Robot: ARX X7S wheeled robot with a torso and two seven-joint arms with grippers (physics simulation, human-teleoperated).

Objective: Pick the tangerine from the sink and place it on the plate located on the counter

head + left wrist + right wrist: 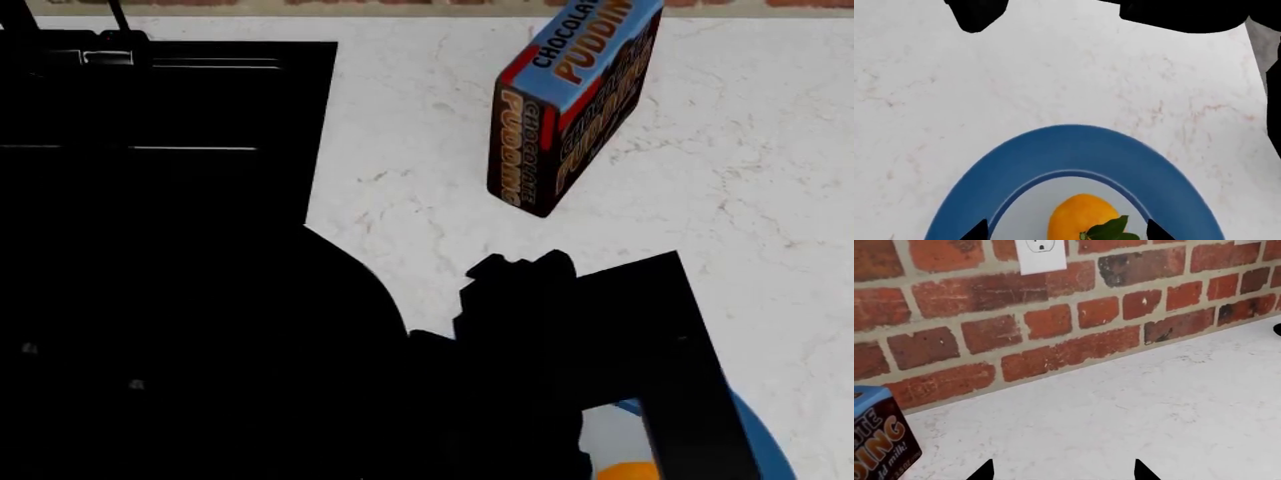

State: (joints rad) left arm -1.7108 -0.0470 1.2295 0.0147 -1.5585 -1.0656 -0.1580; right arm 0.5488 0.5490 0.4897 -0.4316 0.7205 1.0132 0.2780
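In the left wrist view the tangerine [1077, 215], bright orange with green leaves, rests on the pale centre of the blue-rimmed plate [1074, 147] on the white marble counter [1054, 75]. My left gripper [1067, 232] is open, its tips standing wide on either side of the fruit without touching it. In the head view only a sliver of the tangerine [627, 472] and the plate's rim [763, 440] show past my black arm [587, 350]. The black sink [147, 150] lies at the left. My right gripper [1063, 472] is open and empty over bare counter.
A chocolate pudding box [574, 100] stands on the counter beyond the plate; it also shows in the right wrist view [881, 440]. A red brick wall [1054, 315] with a white outlet [1041, 255] backs the counter.
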